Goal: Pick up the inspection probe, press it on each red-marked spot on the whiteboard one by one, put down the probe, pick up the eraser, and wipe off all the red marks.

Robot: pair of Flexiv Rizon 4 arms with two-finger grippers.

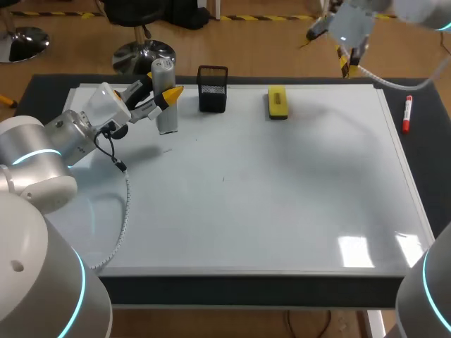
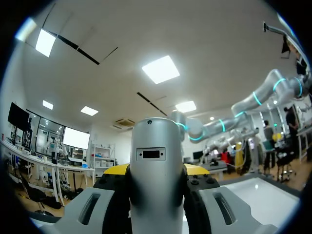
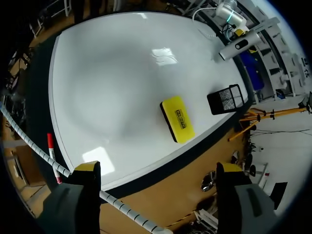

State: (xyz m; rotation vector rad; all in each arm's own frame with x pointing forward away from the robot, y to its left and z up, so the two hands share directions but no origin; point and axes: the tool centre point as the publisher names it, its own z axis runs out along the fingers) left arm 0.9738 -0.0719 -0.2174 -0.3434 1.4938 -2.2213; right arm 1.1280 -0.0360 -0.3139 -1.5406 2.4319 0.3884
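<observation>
whiteboard (image 1: 268, 204): covers most of the table. You'll find no red spot I can make out from the head view, so the pressing targets are uncertain.
left gripper (image 1: 164, 91): clamped on the inspection probe (image 2: 153, 165) from two sides, over the board's far left corner. The mid-body hold leaves the lower end free for pressing.
right gripper (image 3: 158, 170): fingers wide apart, empty, high past the far edge. I judge it moving, clear of the eraser (image 1: 277, 102) until wiping.
mesh holder (image 1: 213, 89): black, upright, between probe and eraser; likely the probe's rest.
inspection probe: silver, roughly upright; board contact, cannot tell.
eraser: yellow, flat, untouched.
marker (image 1: 407, 114): red, off the board's right edge.
</observation>
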